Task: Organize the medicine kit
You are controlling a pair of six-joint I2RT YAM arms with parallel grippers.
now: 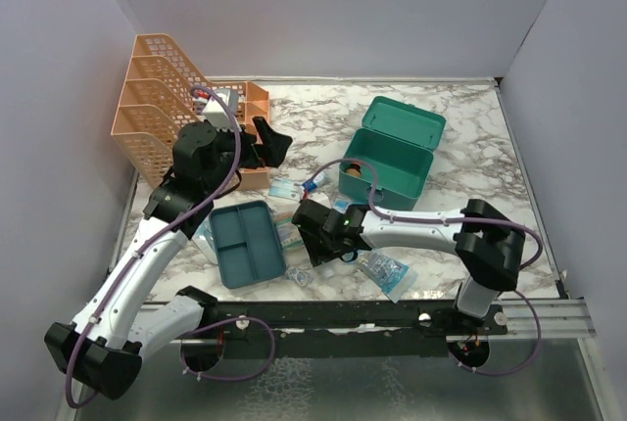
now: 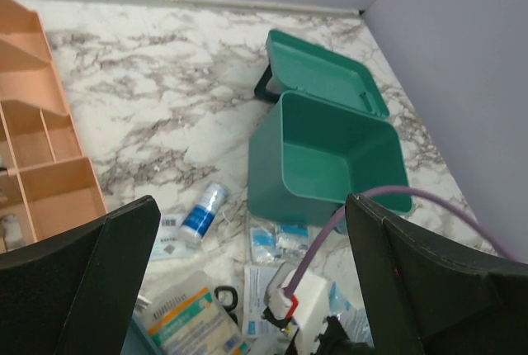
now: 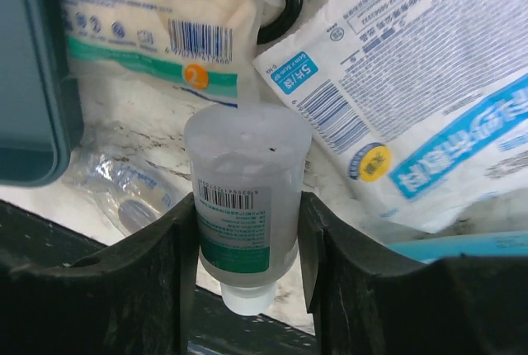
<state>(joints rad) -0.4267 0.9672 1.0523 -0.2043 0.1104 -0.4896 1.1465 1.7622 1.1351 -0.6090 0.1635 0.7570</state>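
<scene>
The right gripper (image 3: 247,206) has its 2 fingers pressed against either side of a small clear bottle (image 3: 243,165), low among packets beside the teal tray (image 1: 247,243), near the table's (image 1: 460,147) front edge. The left gripper (image 2: 252,206) hangs wide apart, holding nothing. The medicine kit (image 1: 385,178) stands open just behind the right gripper, bare marble beyond it
</scene>
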